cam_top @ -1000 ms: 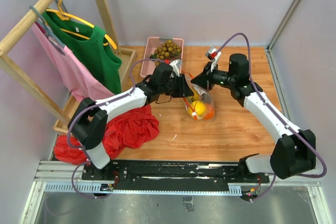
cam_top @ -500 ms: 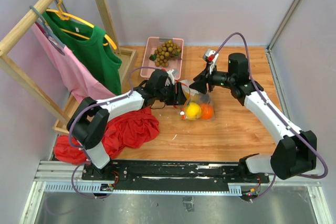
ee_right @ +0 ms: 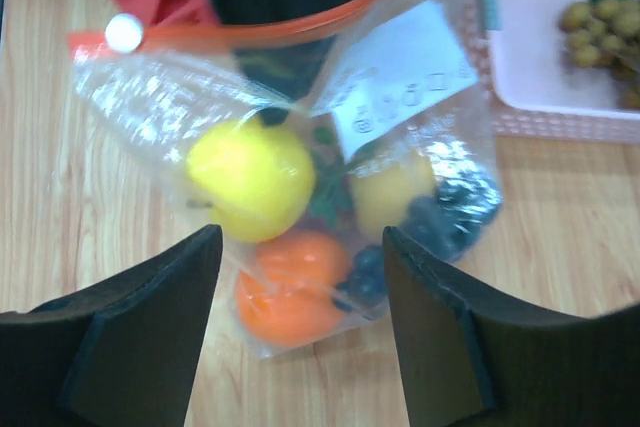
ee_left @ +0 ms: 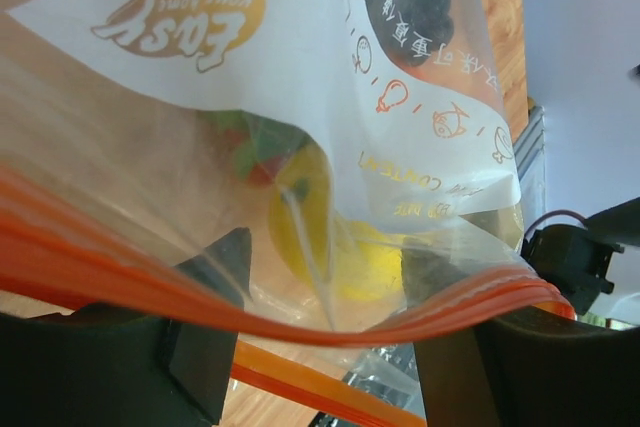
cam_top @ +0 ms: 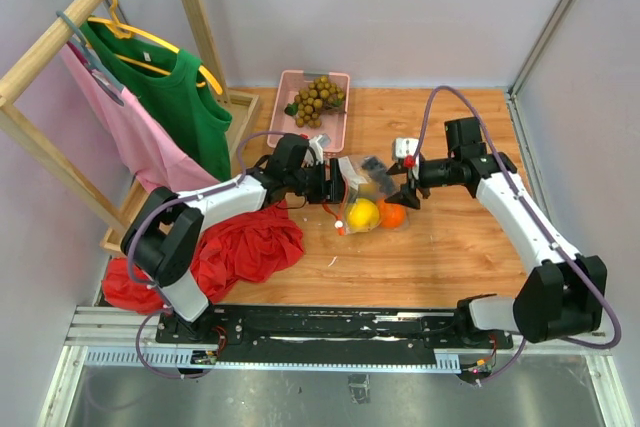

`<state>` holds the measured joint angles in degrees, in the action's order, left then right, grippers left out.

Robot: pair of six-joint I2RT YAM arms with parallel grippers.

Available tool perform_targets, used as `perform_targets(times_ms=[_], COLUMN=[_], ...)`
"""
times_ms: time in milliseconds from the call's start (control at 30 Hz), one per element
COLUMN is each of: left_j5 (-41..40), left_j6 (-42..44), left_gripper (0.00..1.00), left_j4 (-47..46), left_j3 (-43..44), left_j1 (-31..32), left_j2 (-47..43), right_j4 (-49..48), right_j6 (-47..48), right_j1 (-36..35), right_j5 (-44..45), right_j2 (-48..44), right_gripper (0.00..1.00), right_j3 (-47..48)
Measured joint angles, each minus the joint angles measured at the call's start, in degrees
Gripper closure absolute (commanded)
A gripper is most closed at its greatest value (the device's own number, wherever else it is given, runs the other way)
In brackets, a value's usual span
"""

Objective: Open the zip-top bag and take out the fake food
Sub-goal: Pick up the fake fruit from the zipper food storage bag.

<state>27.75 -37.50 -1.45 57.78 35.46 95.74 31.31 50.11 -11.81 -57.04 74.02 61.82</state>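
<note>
Fruits [ee_right: 250, 179], four, sit inside one zip-top bag [ee_right: 400, 77]; left gripper [ee_left: 325, 265], right gripper [ee_right: 300, 247] both spread.

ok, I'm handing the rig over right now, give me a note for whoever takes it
Grippers: left gripper open, zip strip draped across its fingers; right gripper open, clear of the zip-top bag.
Things: bag on the table, holding lemon, orange, yellow-orange fruit, dark purple bunch; tan-brown bunch in the pink basket.
Done: cannot tell if the mouth is unzipped.
Left: empty the bag.
</note>
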Motion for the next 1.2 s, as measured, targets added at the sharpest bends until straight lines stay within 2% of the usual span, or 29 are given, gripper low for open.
perform_targets(times_ms=[167, 300, 733, 867, 1200], left_j5=[2.05, 3.74, 8.07, 8.63, 8.81], left_j6=[-0.24, -0.24, -2.47, -3.04, -2.14], left_gripper=[0.29, 0.27, 0.19, 0.15, 0.13], left_j4=[-0.31, -0.70, -5.22, -6.25, -7.23], left_j3=[-1.31, -2.21, -8.37, -8.79, -9.99], left_j1=[-1.14, -1.44, -1.55, -1.55, -1.55], left_j2=[-0.61, -0.79, -1.22, -1.22, -1.22], right_j4=[13.27, 14.78, 4.83, 3.63, 1.66], right_j6=[27.89, 36.74, 36.81, 36.81, 35.65], right_j1=[-0.15, -1.29, -6.93, -7.69, -10.58], right_j5=[-3.63, -4.02, -0.28, 1.31, 2.75], right_j2=[4.55, 7.10, 10.43, 10.78, 11.91], right_gripper=[0.28, 0.28, 0.36, 0.39, 0.49], right_j3=[-1.40, -2.51, -5.05, -6.56, -7.41])
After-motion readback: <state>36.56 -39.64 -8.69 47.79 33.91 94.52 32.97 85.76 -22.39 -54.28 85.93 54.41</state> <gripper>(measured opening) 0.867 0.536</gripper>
